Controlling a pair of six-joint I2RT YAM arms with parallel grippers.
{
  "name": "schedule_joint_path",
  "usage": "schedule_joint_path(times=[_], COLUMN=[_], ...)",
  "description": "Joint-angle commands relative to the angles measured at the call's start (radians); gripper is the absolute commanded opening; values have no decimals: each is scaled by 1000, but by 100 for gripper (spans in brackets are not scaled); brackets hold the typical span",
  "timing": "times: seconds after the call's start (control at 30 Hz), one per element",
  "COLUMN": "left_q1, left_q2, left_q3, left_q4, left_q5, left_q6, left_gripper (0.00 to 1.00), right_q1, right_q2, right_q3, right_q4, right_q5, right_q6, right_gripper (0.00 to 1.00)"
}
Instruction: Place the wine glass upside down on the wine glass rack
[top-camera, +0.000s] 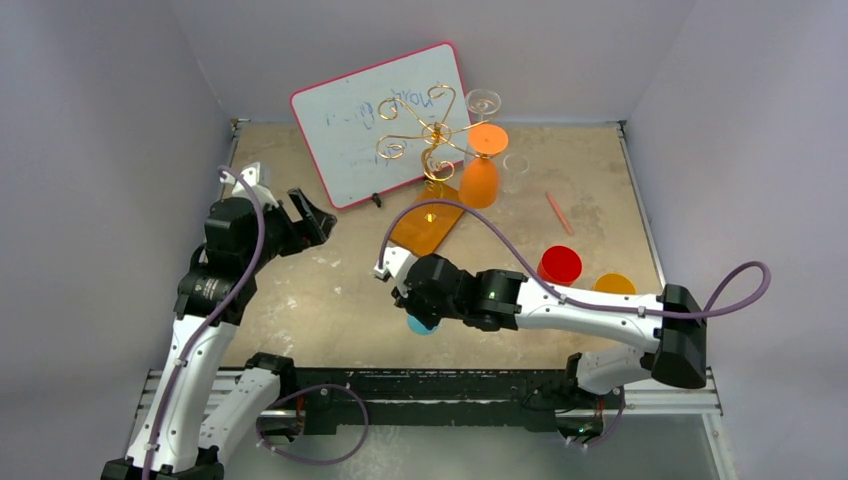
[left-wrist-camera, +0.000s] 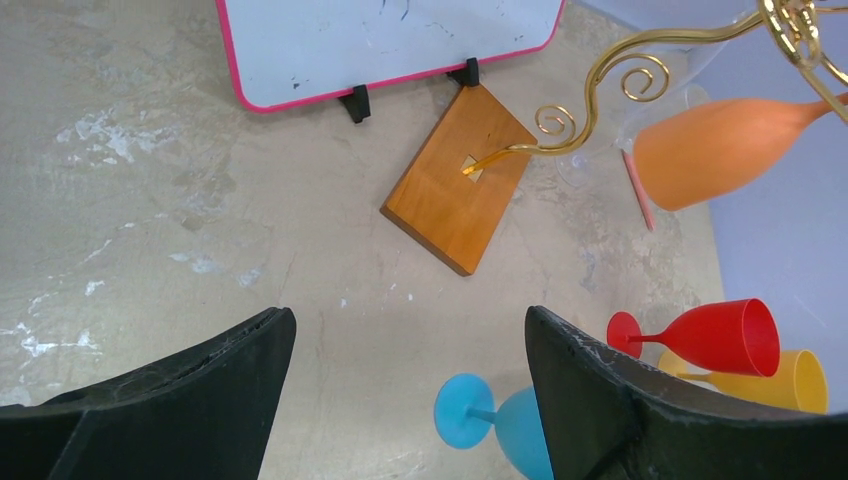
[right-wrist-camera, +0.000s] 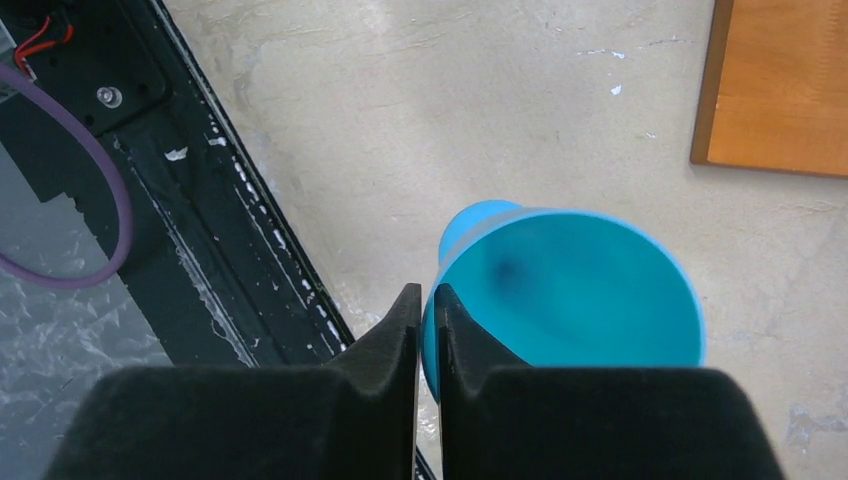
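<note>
Beige table (top-camera: 330, 290): right jaws tight on empty blue wine glass (right-wrist-camera: 570, 290), left jaws apart.

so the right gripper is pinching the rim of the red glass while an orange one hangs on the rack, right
Not quite. The right wrist view shows the right gripper pinching the rim of the blue glass, not the red one. An orange glass does hang on the rack.

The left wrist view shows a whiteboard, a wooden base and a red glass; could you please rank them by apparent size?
1. Whiteboard, though the frame crops it at the top.
2. Wooden base.
3. Red glass.
</note>
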Motion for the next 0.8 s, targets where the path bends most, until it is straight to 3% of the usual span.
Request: schedule_joint_path(times=[0.0,0.07,0.23,0.6,0.77], left_q1=[1,1,0,-1,-1], left_q2=[-10,-14,-46,-148,-266], left_q3=[10,-1,1,-59,-89], left_q4=[101,106,66,231,200], left_q5=[32,55,109,460,614], left_q6=[31,83,291,503,726], left_gripper=[83,82,81,76,78], right_q1=[5,5,3,-43,-78], right_q2=[-39,-67,-153,-195,-180], right_q3=[50,53,95,277,393], right_q4=[-19,-21,-30,-117,-148], right_q5=[33,35,3,-175,-231], right_q6=[-1,-6,11,37,37], right_gripper=[6,0,0,0,0])
